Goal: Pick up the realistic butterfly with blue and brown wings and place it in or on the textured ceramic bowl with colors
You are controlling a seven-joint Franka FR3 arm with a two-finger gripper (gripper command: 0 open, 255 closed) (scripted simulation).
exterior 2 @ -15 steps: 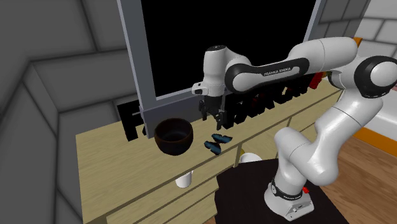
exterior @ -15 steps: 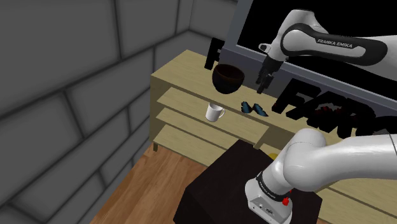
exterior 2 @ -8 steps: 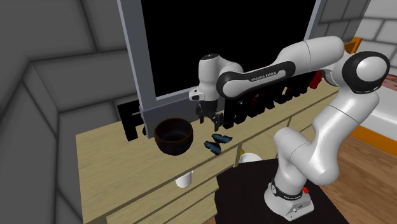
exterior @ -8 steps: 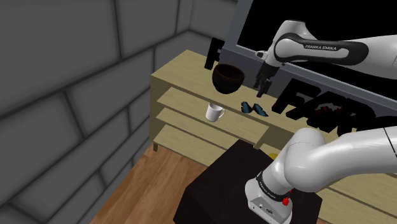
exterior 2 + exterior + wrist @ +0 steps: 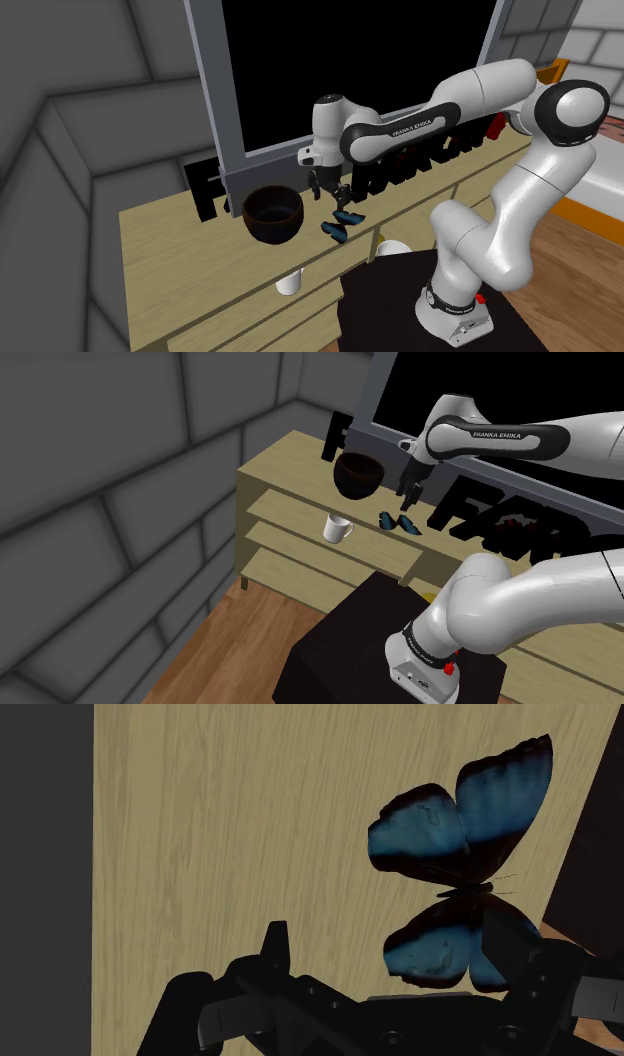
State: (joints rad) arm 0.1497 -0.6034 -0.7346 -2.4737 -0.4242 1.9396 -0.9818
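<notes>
Hand (image 5: 332, 196) hovers just above butterfly (image 5: 460, 874), fingers apart, nothing clasped. Butterfly is seen lying flat on the pale wood desk (image 5: 230, 834), wings spread, beside the dark bowl (image 5: 358, 474) and near an edge of the desk top. In the wrist view the insect is noted off-centre, under one finger (image 5: 508, 944) rather than between the two. Risk judged: if descent is made as aligned, a wing could be struck or pinned by that finger, and the thin body nudged toward the edge or missed on closing. Recentring is advised first.
</notes>
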